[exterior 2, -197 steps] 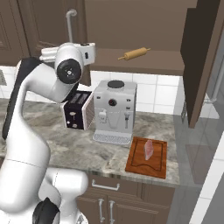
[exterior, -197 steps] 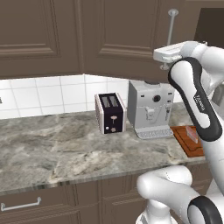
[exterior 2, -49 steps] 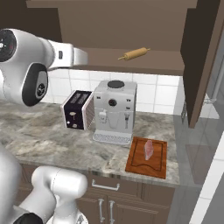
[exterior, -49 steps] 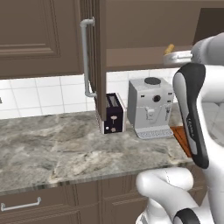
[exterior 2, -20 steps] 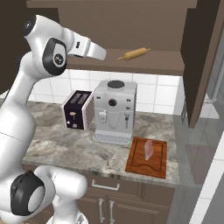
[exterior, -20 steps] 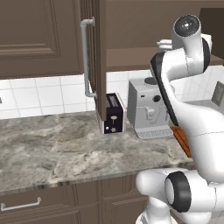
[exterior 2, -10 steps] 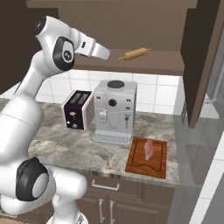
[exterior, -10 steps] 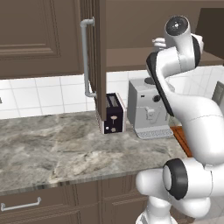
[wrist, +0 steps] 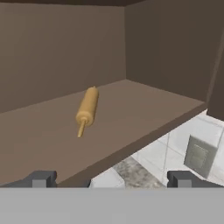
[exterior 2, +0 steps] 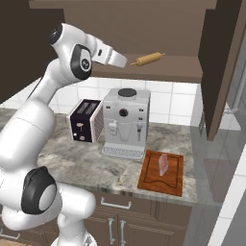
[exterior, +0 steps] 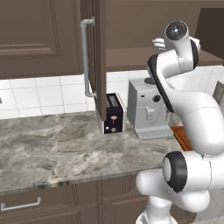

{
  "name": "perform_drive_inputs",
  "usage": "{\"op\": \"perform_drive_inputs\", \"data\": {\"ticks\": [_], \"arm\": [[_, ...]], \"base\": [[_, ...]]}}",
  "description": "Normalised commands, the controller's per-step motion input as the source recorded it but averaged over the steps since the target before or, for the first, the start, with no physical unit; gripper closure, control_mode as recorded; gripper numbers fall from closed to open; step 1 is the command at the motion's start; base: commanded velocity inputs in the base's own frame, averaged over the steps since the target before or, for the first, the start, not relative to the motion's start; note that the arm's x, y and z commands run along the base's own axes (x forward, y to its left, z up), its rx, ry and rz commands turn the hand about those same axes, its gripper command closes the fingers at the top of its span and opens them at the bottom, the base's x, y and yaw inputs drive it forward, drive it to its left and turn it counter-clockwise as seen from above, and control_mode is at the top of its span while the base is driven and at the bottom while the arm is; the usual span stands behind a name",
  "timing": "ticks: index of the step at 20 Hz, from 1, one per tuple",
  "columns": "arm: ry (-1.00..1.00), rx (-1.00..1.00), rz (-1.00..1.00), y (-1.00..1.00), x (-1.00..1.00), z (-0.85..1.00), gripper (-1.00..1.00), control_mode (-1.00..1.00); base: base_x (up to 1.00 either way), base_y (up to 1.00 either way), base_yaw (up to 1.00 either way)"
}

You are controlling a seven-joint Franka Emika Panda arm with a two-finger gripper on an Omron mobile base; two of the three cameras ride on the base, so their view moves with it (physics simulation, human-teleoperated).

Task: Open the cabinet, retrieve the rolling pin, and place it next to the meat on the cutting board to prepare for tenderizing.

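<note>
Flat, even rendered light with no visible source — the white arm (exterior 2: 33,125) and marble tabletop (exterior: 52,153) read bright, the cabinet (wrist: 61,52) interior dim. Shadows are soft and faint. No glare or edge distortion — textures look slightly soft and low-resolution.

A white coffee machine (exterior 2: 125,122) is standing against the white tiled wall (exterior: 39,94) ahead of me, and a dark toaster (exterior 2: 82,120) is sitting just beside it. Both are resting on the grey marbled counter (exterior: 52,153). Below it, brown drawers (exterior: 39,205) are showing short silver handles
</note>
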Motion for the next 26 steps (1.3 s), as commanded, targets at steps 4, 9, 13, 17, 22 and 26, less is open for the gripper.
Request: {"op": "perform_drive_inputs", "data": {"ticks": [4,9,13,17,22,26], "arm": [[0.01,0.08,0.00,-0.05,0.43,0.00,-1.00,-1.00],[0.03,0.08,0.01,-0.13,0.43,0.00,-1.00,-1.00],[0.00,0.01,0.02,-0.16,0.34,-0.01,-1.00,-1.00],[0.00,0.00,0.01,-0.14,0.30,-0.01,-1.00,-1.00],[0.00,0.00,0.02,-0.12,0.28,-0.03,-1.00,-1.00],[0.00,0.00,0.02,-0.07,0.28,-0.06,-1.00,-1.00]], "base": [[0.00,0.00,0.00],[0.00,0.00,0.00],[0.00,0.00,0.00],[0.00,0.00,0.00],[0.00,0.00,0.00],[0.00,0.00,0.00]]}}
